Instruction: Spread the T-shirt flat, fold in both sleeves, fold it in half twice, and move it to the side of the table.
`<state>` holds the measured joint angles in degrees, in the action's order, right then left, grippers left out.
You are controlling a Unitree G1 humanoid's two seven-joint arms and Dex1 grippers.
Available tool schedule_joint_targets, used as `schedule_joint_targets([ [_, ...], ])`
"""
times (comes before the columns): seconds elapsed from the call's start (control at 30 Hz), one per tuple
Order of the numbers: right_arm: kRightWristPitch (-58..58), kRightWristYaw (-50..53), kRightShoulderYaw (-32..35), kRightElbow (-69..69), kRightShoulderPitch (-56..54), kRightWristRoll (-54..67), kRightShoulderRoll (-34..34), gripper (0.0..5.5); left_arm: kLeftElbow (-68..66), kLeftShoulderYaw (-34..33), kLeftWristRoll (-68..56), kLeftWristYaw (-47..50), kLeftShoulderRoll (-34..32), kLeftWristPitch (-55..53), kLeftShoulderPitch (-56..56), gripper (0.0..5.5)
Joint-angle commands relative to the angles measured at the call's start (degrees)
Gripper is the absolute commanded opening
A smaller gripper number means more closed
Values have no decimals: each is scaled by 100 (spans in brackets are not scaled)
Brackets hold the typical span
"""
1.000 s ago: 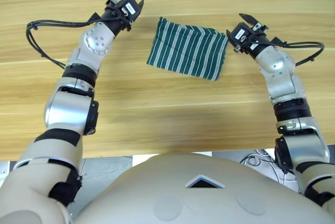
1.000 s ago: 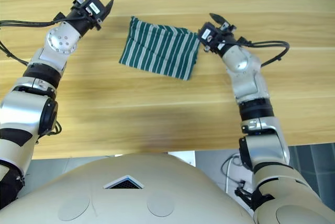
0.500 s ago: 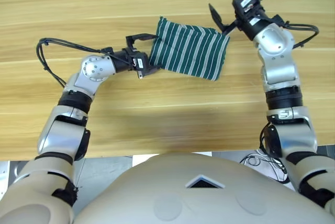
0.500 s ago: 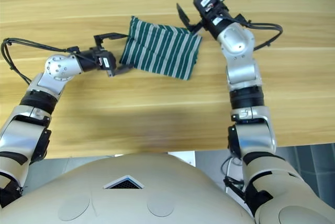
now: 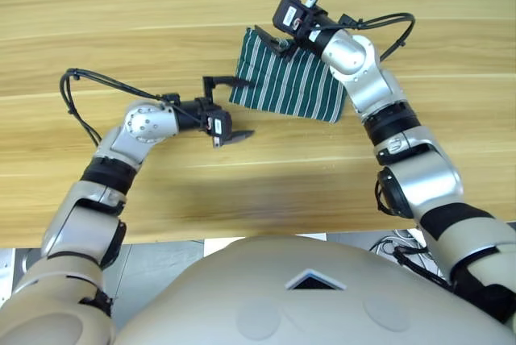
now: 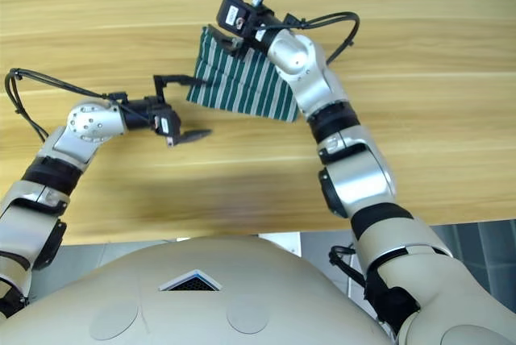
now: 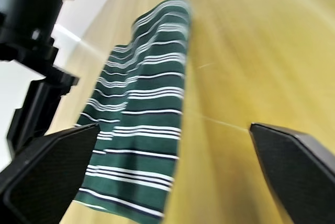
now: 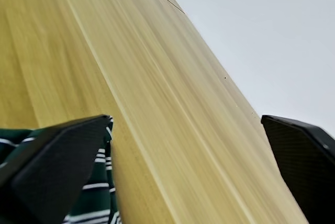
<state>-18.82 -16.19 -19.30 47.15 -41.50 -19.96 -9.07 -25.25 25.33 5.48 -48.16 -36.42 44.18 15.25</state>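
T-shirt (image 5: 292,81): folded, flat on table (image 5: 113,14) | left gripper (image 5: 235,109): fingers spread wide, empty, just beside shirt's left edge | right gripper (image 5: 274,2): fingers spread wide, empty, above shirt's far-left corner

a light wooden table (image 5: 242,192) is seen, with long grain lines running from side to side. a dark green t-shirt (image 5: 282,87) with thin white stripes is laid directly on it, folded into a compact, roughly rectangular packet. the packet is set slightly askew to the grain, well back from the table's near edge.
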Motion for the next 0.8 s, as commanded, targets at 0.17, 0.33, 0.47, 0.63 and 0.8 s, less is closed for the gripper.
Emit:
schedule_joint_targets([
  [0.17,-362,421,-154,1524,-664,-262,456,540,204,-781,-377,319,187,-532,358,536],
  [0.33,-511,489,-170,1823,-672,-292,511,540,-188,-865,413,1114,484,-665,695,536],
  [0.47,-536,532,-149,1978,-703,-306,515,540,-627,-645,1104,1486,578,-603,763,536],
  [0.63,-526,591,-132,2096,-736,-308,539,540,-1166,-256,2092,2005,575,-514,895,536],
  [0.8,-511,626,-110,2175,-755,-287,567,540,-1573,149,2886,2538,537,-574,1070,536],
])
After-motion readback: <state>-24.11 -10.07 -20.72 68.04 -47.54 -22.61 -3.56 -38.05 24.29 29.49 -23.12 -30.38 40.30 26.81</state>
